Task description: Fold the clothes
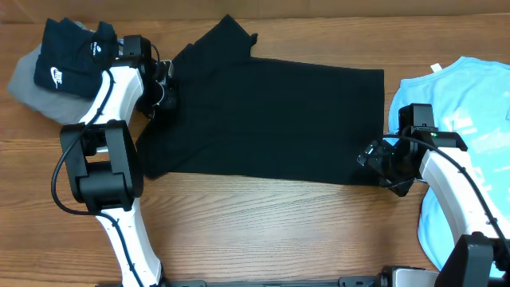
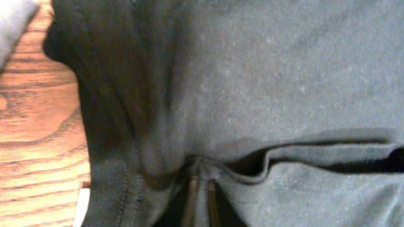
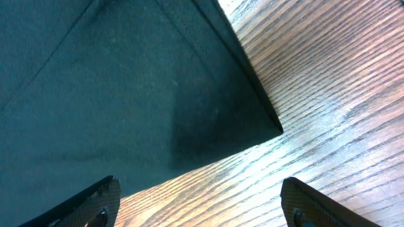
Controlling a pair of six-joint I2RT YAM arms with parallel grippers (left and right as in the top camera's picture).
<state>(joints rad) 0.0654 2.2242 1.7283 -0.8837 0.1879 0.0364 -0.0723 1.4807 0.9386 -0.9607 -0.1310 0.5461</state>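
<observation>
The black T-shirt point(image 1: 271, 119) lies spread across the middle of the table, one sleeve pointing to the far edge. My left gripper point(image 1: 165, 89) sits at the shirt's left edge. In the left wrist view its fingers point(image 2: 199, 192) are shut on a pinched ridge of the black fabric point(image 2: 265, 75), and a bit of the white label point(image 2: 81, 207) shows beside the hem. My right gripper point(image 1: 374, 158) is at the shirt's near right corner. In the right wrist view it point(image 3: 199, 205) is open and empty over bare wood, just short of the shirt's corner point(image 3: 189, 107).
A smaller black garment with a white swoosh point(image 1: 65, 57) lies on a grey garment point(image 1: 22, 78) at the far left. A light blue garment point(image 1: 470, 119) lies at the right edge, partly under my right arm. Bare wood shows along the near side of the table point(image 1: 263, 231).
</observation>
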